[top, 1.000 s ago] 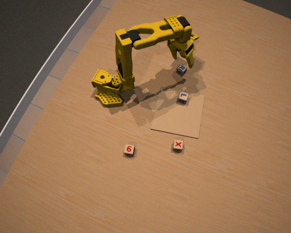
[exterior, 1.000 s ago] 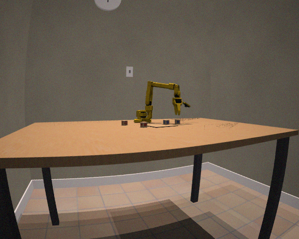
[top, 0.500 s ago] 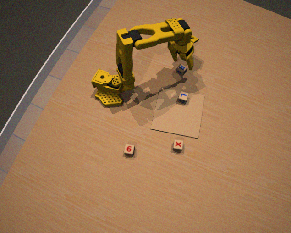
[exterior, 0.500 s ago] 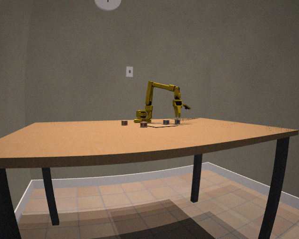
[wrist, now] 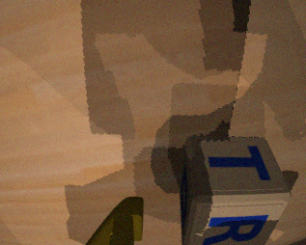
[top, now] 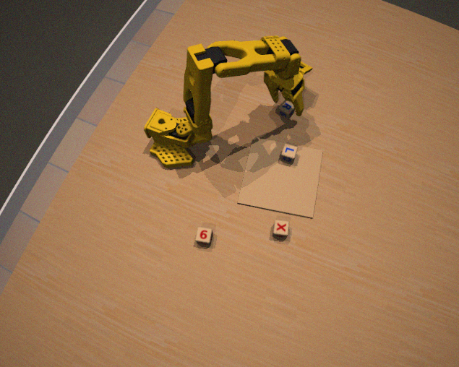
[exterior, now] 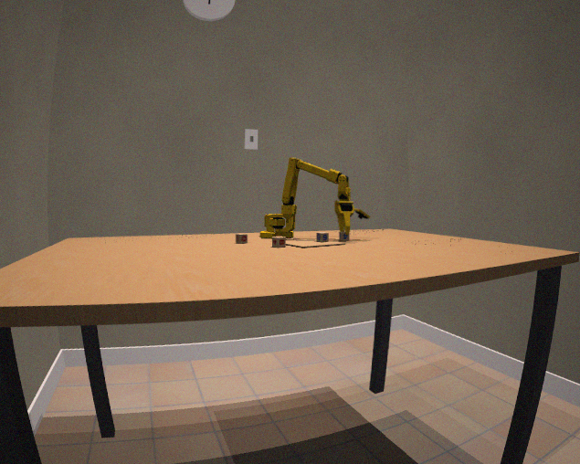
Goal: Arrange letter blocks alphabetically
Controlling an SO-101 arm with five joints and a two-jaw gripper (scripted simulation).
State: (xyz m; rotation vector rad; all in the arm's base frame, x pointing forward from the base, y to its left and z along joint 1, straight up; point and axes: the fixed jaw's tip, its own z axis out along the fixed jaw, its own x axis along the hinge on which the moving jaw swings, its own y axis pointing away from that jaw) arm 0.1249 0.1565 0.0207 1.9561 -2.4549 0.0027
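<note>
My gripper is open, low over the table, with its fingers on either side of the block with a blue R on top. That block stands on bare table beyond the mat and shows a blue T on one side. The block with a blue L sits at the mat's edge nearest the R block. The block with a red X lies off the mat at its opposite edge. The block with a red 6 lies off the mat.
The arm's base stands to the left of the mat in the top view. The arm's shadows cover the table between the base and the mat. The table's curved edge runs behind the base.
</note>
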